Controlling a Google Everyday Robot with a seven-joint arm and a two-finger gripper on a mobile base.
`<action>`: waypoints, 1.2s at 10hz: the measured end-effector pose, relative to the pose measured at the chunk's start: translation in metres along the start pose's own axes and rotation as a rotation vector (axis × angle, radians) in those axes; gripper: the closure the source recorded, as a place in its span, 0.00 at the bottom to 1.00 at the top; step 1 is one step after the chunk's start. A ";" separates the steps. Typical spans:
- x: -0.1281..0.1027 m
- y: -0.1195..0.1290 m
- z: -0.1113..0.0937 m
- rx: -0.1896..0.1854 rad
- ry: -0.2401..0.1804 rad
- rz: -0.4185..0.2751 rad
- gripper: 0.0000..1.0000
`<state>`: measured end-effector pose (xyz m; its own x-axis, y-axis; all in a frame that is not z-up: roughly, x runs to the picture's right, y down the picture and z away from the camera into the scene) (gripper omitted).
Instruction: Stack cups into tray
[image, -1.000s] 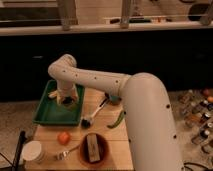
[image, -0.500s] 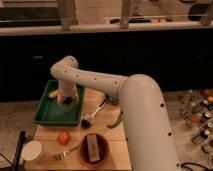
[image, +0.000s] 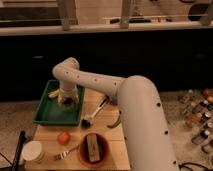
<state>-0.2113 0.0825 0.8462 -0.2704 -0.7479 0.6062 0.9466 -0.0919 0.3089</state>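
Claw (image: 66, 101) hangs low over rectangular bright green tray (image: 49, 113) with raised rim.

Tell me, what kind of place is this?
Probably a kitchen-style test room: a wooden table with a bowl, fork and dish brush, a long counter behind. The gripper hangs over the green tray.

Kitchen-style test setup: wooden table (image: 102, 131) with fork (image: 65, 152) and bowl (image: 93, 149), long dark counter (image: 125, 27) behind, speckled floor (image: 15, 115), bottles (image: 197, 107) at right. Gripper (image: 66, 100) over green tray (image: 45, 112).
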 end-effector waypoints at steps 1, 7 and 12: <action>0.000 0.000 0.003 0.008 0.009 0.001 1.00; 0.001 -0.008 0.006 0.021 0.029 -0.008 0.52; 0.004 -0.008 0.009 0.021 0.011 -0.019 0.20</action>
<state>-0.2214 0.0866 0.8527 -0.2859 -0.7535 0.5921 0.9375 -0.0918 0.3358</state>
